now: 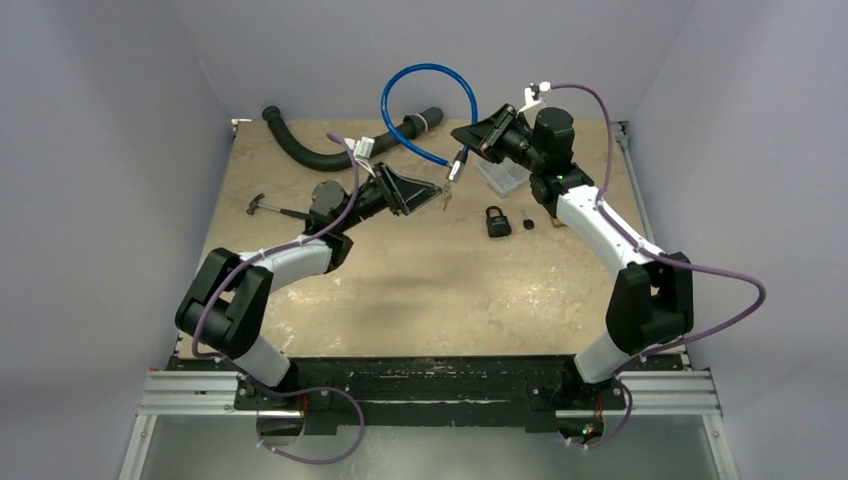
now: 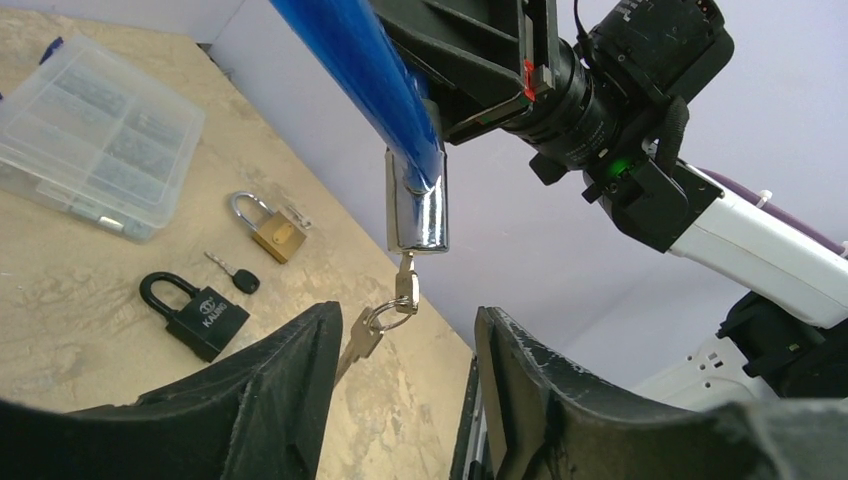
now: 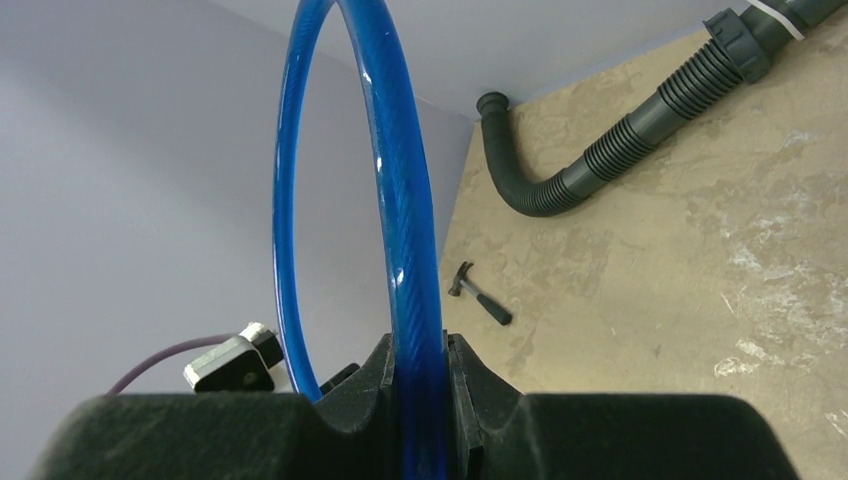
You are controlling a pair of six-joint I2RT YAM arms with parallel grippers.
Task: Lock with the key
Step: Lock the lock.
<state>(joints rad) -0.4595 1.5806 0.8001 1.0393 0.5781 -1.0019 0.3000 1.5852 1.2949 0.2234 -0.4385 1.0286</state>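
Three lilac walls [image 1: 120,150] enclose mottled tan tabletop [image 1: 400,290]; near black padlock [image 1: 497,221], right fingers [image 3: 470,390] clamp blue cable [image 3: 400,200], left fingers [image 2: 300,370] parted around key [image 2: 362,340].

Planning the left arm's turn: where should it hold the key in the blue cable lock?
The small key head under the chrome barrel, approached from the left: it points straight down, and the spare key dangles from its ring.

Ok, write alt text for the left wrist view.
A key hangs in the blue cable's chrome lock end, a second key dangling inside the open left gripper. Two padlocks and a clear box lie on the table.
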